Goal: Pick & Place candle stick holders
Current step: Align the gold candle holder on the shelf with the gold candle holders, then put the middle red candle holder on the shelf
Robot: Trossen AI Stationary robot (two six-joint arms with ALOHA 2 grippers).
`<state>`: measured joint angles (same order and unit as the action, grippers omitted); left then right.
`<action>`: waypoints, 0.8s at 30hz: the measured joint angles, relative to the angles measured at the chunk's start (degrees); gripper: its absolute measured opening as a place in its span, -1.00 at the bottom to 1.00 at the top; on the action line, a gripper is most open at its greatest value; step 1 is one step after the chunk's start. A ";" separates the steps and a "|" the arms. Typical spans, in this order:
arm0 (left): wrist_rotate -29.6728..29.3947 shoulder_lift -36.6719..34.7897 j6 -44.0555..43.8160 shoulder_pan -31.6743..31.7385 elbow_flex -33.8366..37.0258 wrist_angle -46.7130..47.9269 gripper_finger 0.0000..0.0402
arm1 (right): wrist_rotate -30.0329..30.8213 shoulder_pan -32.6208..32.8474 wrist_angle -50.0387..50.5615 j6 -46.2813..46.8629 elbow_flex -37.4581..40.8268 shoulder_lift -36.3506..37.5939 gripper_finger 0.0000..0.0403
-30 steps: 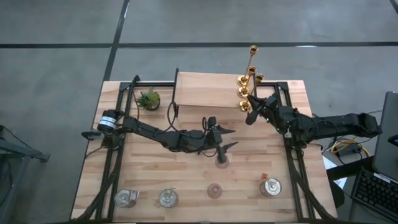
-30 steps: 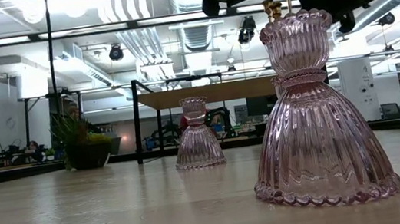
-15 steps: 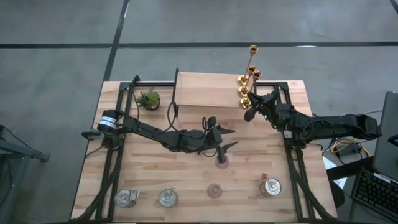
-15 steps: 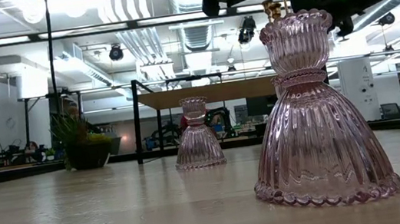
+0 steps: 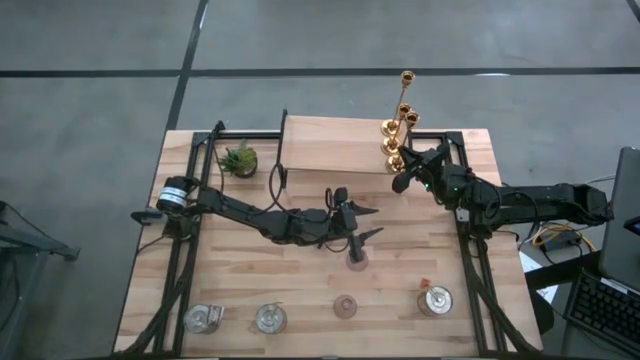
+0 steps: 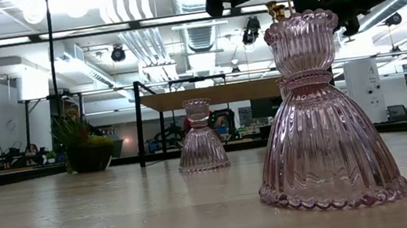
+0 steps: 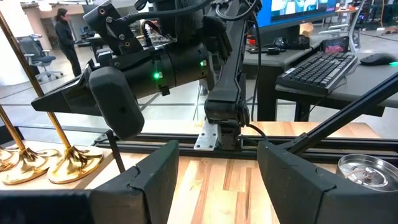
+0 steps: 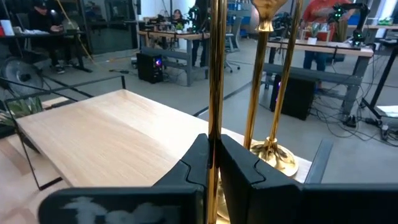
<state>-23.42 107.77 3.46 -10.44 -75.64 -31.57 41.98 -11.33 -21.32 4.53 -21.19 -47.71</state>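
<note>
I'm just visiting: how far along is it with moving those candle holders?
Looks done: two gold holders stand at the right end of the wooden platform. In hand: the right pincer is shut on the third gold stem there; the left pincer hangs open above a pink holder mid-table. Left, probably: that one, another pink holder and the silvery cups along the front edge.

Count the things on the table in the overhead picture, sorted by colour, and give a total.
gold holders: 3
pink glass holders: 2 clearly seen; a possible third beside the right-hand cup is unclear
silvery cups: 3
green plant: 1
Total: 9
</note>
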 joint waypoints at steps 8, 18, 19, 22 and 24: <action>0.01 0.00 0.00 0.00 0.00 0.13 0.11 | 0.13 -0.53 -0.28 0.88 0.20 -2.95 -0.76; 0.01 0.00 0.03 0.00 0.00 0.80 0.11 | -0.06 -1.09 -0.13 1.95 -0.02 -4.24 -0.60; 0.00 0.00 0.03 0.00 0.00 0.82 0.11 | -0.13 -1.05 -0.01 1.95 -0.04 -4.14 -0.58; 0.00 0.00 0.03 0.00 0.00 1.22 0.11 | -0.48 -1.05 0.15 2.12 -0.04 -4.10 -0.50; 0.00 0.02 0.04 0.00 0.00 1.43 0.11 | -0.48 -1.05 0.13 2.12 -0.04 -4.10 -0.44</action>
<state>-23.42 107.79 3.50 -10.44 -75.64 -30.14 41.50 -12.38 -21.19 6.66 -21.23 -51.81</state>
